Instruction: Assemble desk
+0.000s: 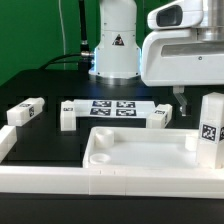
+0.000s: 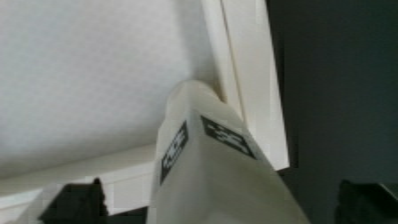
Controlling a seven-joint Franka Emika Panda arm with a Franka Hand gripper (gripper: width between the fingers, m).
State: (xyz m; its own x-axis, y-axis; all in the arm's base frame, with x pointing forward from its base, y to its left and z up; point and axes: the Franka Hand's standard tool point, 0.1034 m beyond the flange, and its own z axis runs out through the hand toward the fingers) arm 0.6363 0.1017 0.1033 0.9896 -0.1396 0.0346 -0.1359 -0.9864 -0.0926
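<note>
The white tray-like tabletop (image 1: 140, 152) lies near the front, seen in the wrist view as a grey surface (image 2: 98, 80) with a raised rim (image 2: 249, 60). One white tagged leg (image 1: 210, 128) stands upright at the tabletop's end on the exterior view's right. It also shows in the wrist view (image 2: 214, 150). My gripper (image 1: 198, 98) hangs right over it, one dark finger (image 1: 180, 97) beside its top. In the wrist view my gripper (image 2: 217, 205) straddles the leg with a gap at each finger (image 2: 80, 200), so it is open. Three more legs (image 1: 25, 112) (image 1: 68, 114) (image 1: 160, 117) lie behind the tabletop.
The marker board (image 1: 112, 108) lies flat between two of the loose legs. A long white border rail (image 1: 100, 185) runs along the front and turns back at the exterior view's left (image 1: 8, 142). The robot base (image 1: 112, 50) stands at the back.
</note>
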